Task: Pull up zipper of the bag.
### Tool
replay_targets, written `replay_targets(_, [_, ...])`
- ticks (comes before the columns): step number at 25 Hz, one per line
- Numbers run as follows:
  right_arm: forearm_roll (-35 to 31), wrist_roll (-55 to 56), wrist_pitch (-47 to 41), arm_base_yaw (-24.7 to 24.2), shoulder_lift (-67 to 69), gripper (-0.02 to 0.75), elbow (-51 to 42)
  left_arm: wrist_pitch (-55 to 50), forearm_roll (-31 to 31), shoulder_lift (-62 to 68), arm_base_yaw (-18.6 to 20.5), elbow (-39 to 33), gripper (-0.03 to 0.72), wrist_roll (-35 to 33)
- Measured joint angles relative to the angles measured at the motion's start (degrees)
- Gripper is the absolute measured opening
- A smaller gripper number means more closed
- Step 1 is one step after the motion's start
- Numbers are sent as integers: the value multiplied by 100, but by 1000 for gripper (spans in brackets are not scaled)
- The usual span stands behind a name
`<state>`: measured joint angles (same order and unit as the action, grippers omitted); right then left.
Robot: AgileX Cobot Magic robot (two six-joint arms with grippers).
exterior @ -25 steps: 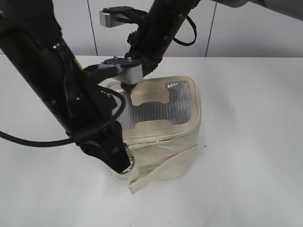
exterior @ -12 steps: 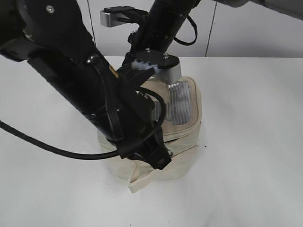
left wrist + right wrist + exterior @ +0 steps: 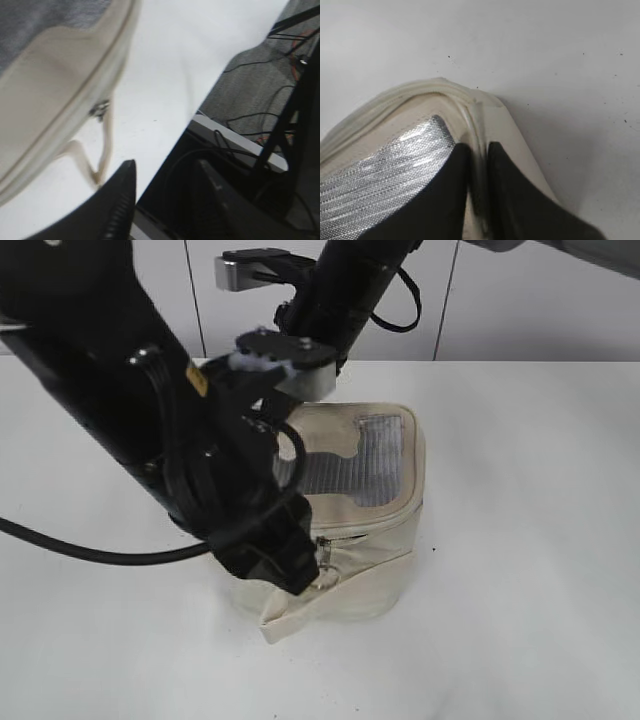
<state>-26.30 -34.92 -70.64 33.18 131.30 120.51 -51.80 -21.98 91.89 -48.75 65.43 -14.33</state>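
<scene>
A: On the white table (image 3: 540,540), near its middle, the bag (image 3: 365,575) is found standing upright, its grey mesh top panel (image 3: 350,465) facing up; the zipper (image 3: 322,552) is seen on the front rim, with the slider just beside the left gripper (image 3: 290,570); why is the rear held as well?

B: At the back rim, a fold of the bag's edge is pinched by the right gripper (image 3: 476,165); in the right wrist view the two dark fingers are closed on the cream seam with fabric between them; it is judged that the bag is anchored this way so that it is not dragged along when the slider is pulled.

A: And the left jaws; are they shut on the pull?

B: They are not; in the exterior view the fingertips are hidden against the front wall of the bag; in the left wrist view two dark fingers (image 3: 117,200) are seen with a gap between them, and the slider with its pull lies apart from them, up the track; the pull is not gripped.

A: So the track is closed or open?

B: Along the front, just right of the slider, it appears open; the rest is hidden by the arm.
</scene>
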Motion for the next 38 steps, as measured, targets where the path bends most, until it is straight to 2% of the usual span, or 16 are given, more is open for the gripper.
replay_targets(3, [7, 149, 11, -16, -6, 188, 32, 1, 676, -320, 0, 0, 427, 351])
replay_targets(7, [1, 413, 45, -34, -36, 404, 120, 202, 1018, -686, 0, 0, 462, 424])
replay_targets(9, [21, 538, 46, -41, -61, 468, 143, 315, 1071, -793, 0, 0, 468, 435])
replay_targets(11, [128, 622, 52, -48, -153, 496, 143, 423, 1201, -839, 0, 0, 470, 435])
replay_targets(15, [671, 922, 52, -89, -472, 513, 147, 587, 1297, -839, 230, 0, 475, 435])
replay_targets(21, [933, 1304, 52, -562, -835, 514, 154, 1018, 1298, -839, 1181, 0, 482, 428])
replay_targets(24, [938, 1445, 59, -848, -1008, 511, 90, 1409, 1233, -818, 1461, 0, 482, 204])
replay_targets(30, [938, 1477, 70, -1303, -1508, 471, -766, 1528, 1090, -171, 1554, 566, 483, -165])
replay_targets(38, [932, 1477, 77, -1833, -2076, 469, -2338, 794, 897, 1321, 1558, 2362, 483, -573])
